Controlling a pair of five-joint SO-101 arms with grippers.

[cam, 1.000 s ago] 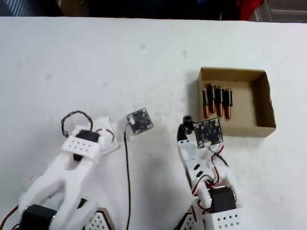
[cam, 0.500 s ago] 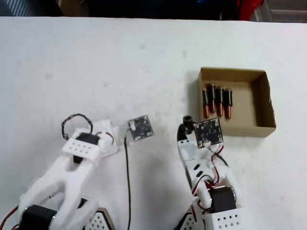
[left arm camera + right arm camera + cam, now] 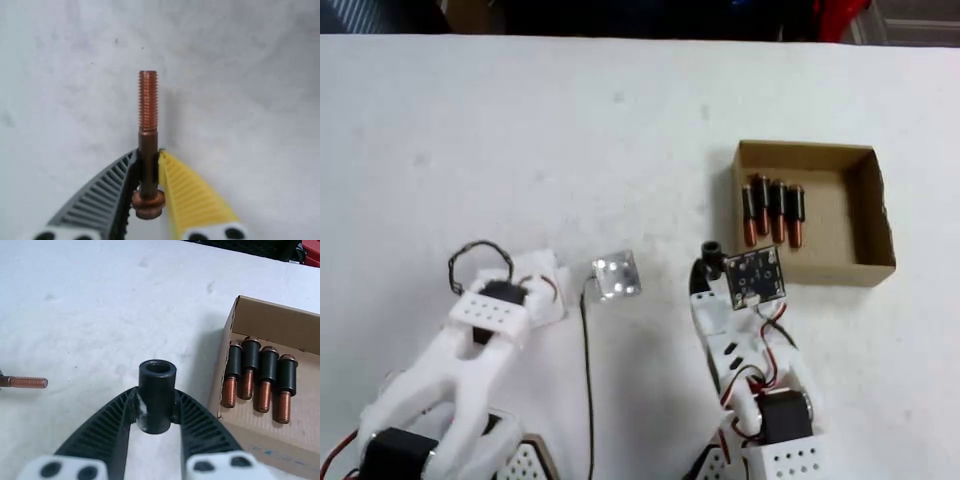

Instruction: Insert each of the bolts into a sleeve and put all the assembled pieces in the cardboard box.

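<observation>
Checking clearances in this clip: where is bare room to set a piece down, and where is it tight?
Free: the table's far half, left of the cardboard box; also the box floor right of the four assembled pieces. Crowded: between the left hand with its bolt and the right hand with its sleeve.

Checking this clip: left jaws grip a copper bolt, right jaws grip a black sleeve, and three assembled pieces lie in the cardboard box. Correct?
Not quite. Four assembled pieces, not three, lie side by side in the cardboard box, as the right wrist view shows. The rest holds: the left jaws grip a copper bolt and the right jaws grip a black sleeve.
</observation>
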